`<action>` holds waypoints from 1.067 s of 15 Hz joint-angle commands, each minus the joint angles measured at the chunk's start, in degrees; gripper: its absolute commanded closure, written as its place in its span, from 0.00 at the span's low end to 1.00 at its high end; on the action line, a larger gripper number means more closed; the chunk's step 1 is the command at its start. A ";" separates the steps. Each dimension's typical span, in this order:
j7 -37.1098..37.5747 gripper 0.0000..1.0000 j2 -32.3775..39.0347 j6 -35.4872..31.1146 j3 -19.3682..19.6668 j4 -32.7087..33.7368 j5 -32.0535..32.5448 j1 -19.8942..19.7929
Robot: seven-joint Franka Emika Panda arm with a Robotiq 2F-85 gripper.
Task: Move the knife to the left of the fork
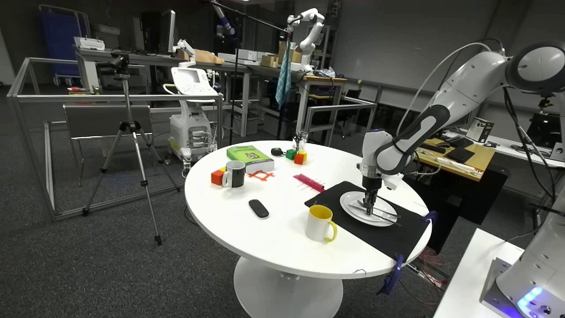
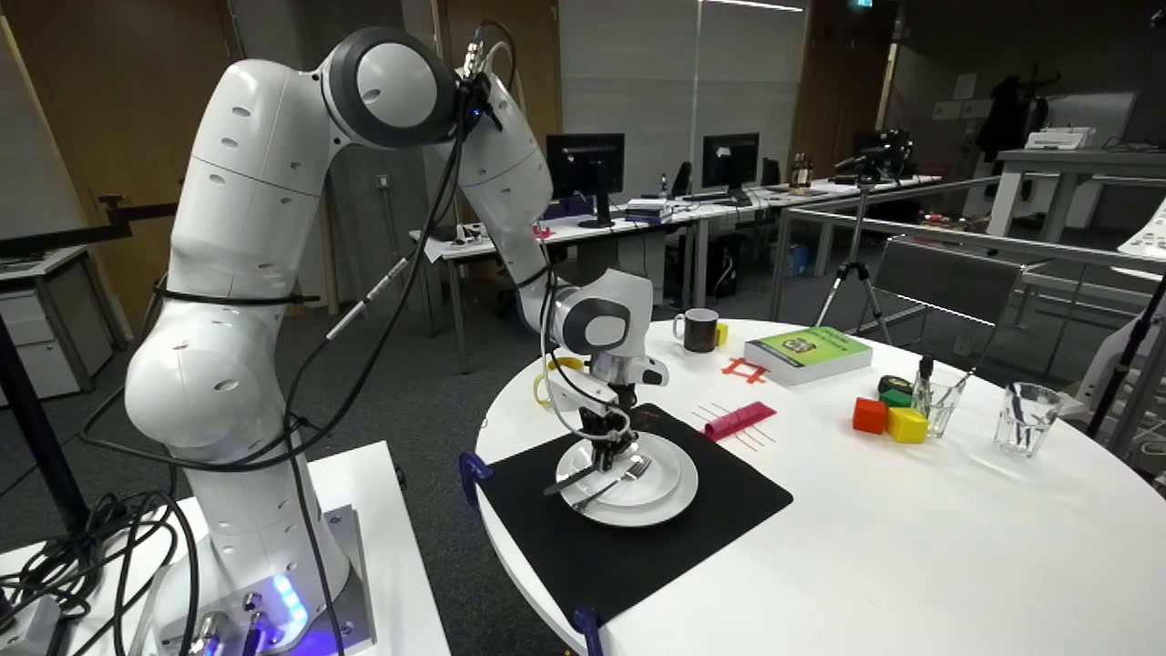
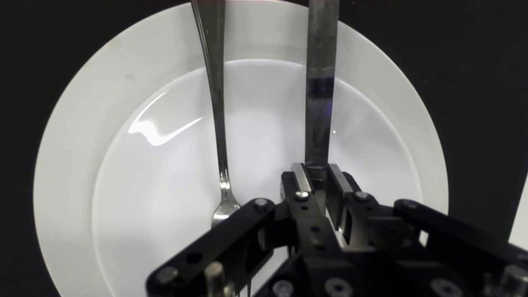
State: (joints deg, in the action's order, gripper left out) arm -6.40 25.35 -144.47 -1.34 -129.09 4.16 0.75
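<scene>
Gripper [image 3: 317, 175] clamped on knife [image 3: 319, 109] from both sides, fingers pointing down over plate [image 3: 66, 173]. Knife runs right of plate's center in wrist view, broad end sticking out past plate's rim; can't tell if it touches plate or is held just above. Fork [image 3: 218, 107] is on plate too, left of plate's center in wrist view, apart from knife and roughly alongside; so knife is right of fork there. Fork handle crosses plate's rim on same side as knife's broad end; tines sit inside plate, mostly hidden behind gripper in wrist view, visible in an exterior view. Arm [image 2: 392, 87] arches over to plate in both exterior views. Plate lies on black mat [image 2: 724, 497], mat on round table [image 1: 273, 234]; blue clamps [image 2: 588, 629] at mat corners, off plate. Yellow mug [image 1: 317, 224] upright near plate, just off mat. Pink piece [image 2: 738, 420] near plate, past mat edge. Well apart from plate: remote [image 1: 258, 208], dark mug [image 1: 238, 176], book [image 1: 252, 160], red cube [image 2: 869, 415], yellow cube [image 2: 907, 425], green cube [image 2: 897, 398], glass [image 2: 1027, 421].
</scene>
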 commanded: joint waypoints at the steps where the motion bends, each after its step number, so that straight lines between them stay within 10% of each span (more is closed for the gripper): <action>1: 1.89 0.96 0.31 0.37 1.26 0.80 1.47 0.67; 7: 1.98 0.96 0.62 0.75 2.33 0.99 2.86 0.83; 9: 1.94 0.60 0.76 1.02 2.37 1.13 3.12 0.84; 16: 2.09 0.14 0.80 1.23 2.39 0.98 3.78 1.02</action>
State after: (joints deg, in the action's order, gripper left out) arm -6.28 25.96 -144.40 0.22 -129.06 6.35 0.80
